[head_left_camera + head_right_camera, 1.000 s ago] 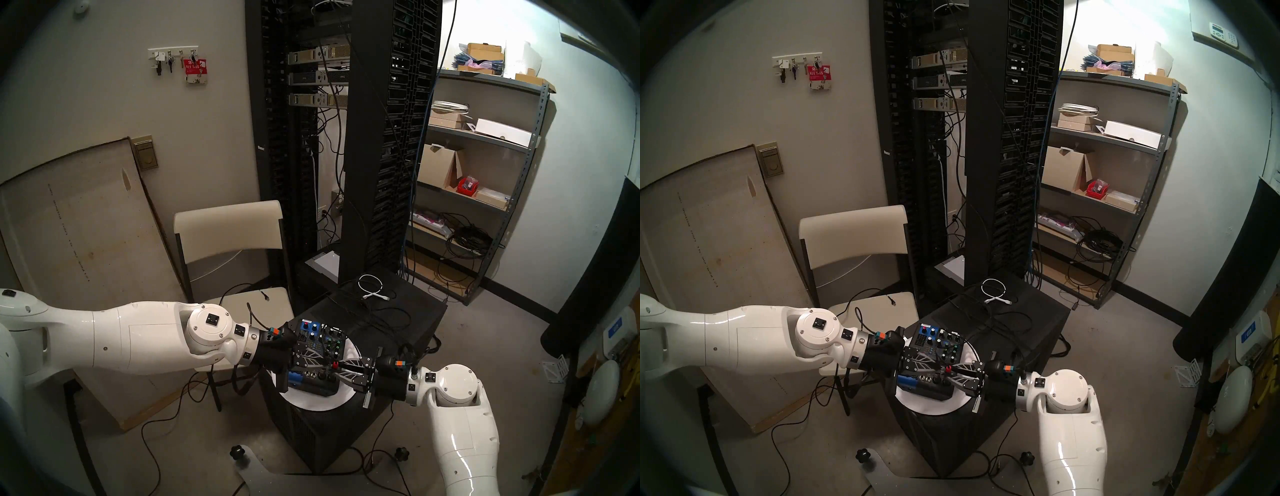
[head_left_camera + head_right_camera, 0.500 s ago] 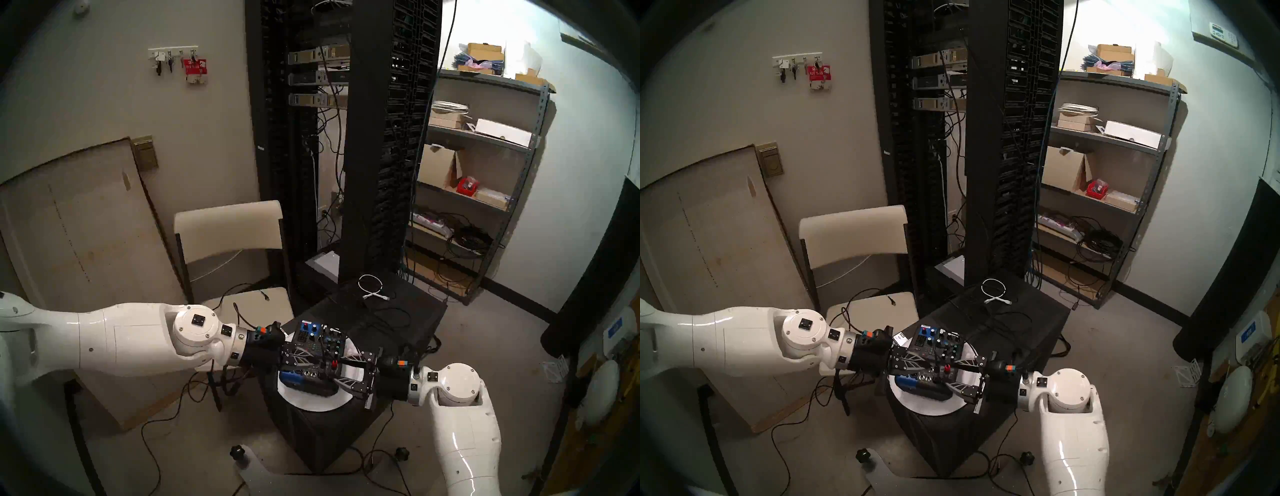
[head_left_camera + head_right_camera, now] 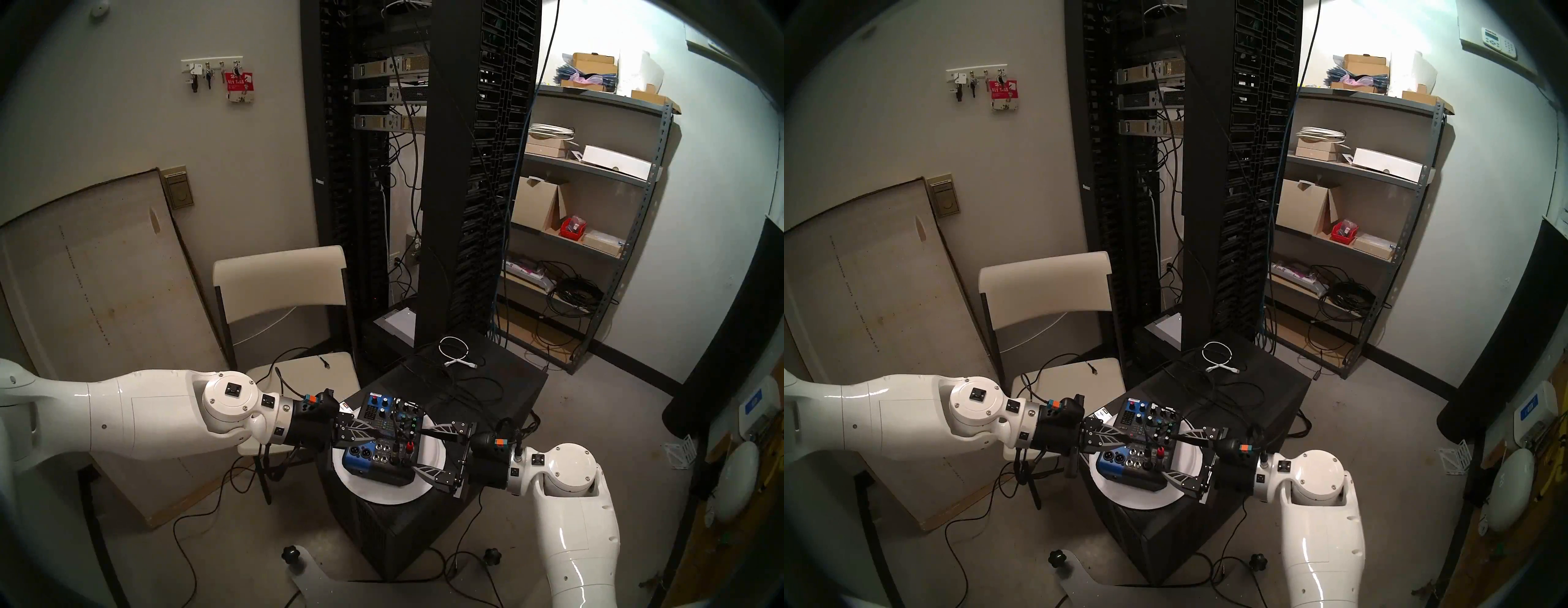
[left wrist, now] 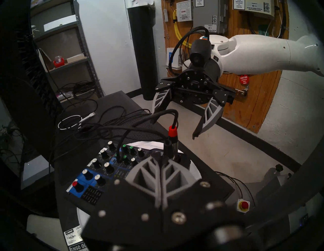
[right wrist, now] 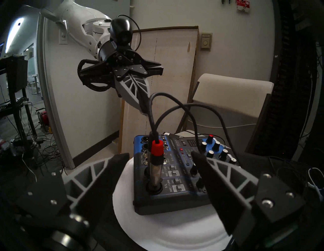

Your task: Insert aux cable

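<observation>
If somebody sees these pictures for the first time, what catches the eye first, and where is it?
The red-banded plug of the aux cable stands upright in a jack at the near right of the small audio mixer. The mixer sits on a white round plate. The right hand hangs open beside it, and the left hand, shut, hovers behind.

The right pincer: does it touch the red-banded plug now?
Apart. In the right wrist view the right pincer stands open, with clear gaps around the red-banded plug.
</observation>
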Tool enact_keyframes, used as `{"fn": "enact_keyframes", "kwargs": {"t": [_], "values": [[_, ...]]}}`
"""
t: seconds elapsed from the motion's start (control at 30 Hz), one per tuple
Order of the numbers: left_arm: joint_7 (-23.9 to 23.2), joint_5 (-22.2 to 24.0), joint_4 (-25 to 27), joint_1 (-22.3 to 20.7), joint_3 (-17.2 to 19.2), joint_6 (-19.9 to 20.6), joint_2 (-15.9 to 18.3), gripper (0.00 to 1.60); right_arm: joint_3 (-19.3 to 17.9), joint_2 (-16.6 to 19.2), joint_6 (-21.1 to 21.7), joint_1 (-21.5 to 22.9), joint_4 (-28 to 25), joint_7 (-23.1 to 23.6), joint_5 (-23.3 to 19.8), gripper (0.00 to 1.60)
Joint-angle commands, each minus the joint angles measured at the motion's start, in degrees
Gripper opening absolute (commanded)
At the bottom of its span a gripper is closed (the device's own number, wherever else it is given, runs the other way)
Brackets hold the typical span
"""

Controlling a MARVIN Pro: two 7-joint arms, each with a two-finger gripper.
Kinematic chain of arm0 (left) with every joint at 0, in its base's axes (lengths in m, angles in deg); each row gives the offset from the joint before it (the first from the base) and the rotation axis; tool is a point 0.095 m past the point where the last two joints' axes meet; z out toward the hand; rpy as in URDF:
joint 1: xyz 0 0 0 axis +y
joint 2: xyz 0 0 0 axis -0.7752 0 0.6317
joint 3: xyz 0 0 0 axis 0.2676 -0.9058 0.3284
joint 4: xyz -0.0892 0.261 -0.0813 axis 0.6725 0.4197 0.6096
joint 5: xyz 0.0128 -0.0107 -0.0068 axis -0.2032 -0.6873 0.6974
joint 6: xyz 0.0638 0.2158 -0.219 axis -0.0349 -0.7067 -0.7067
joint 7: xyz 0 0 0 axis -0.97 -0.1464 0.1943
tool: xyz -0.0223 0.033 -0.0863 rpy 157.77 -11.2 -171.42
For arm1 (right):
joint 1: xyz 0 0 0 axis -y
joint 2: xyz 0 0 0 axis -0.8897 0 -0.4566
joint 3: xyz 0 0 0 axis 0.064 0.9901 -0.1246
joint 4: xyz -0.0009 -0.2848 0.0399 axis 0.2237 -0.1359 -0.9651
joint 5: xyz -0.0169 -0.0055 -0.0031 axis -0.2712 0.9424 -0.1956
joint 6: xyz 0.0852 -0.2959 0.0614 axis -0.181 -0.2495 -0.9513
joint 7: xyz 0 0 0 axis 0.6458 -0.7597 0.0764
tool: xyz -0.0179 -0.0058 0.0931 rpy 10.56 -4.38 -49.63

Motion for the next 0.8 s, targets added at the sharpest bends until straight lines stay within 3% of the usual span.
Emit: {"fn": "enact_keyframes", "kwargs": {"t": [0.0, 0.53, 0.77], "values": [[-0.3, 1.0, -1.1, -1.2, 1.4, -0.8, 0.3, 0.0, -1.3, 0.6, -0.2, 0.5, -1.4, -0.3, -0.6, 1.52], [0.9, 3.6, -4.1, -1.2, 3.2, -2.3, -1.5, 0.0, -6.1, 2.7, -0.7, 3.8, 1.3, -3.4, -0.5, 1.56], [1.4, 4.4, -5.3, -0.9, 3.5, -2.9, -2.0, 0.0, -5.7, 2.7, -1.3, 4.1, 1.5, -1.9, -1.5, 1.54]]}}
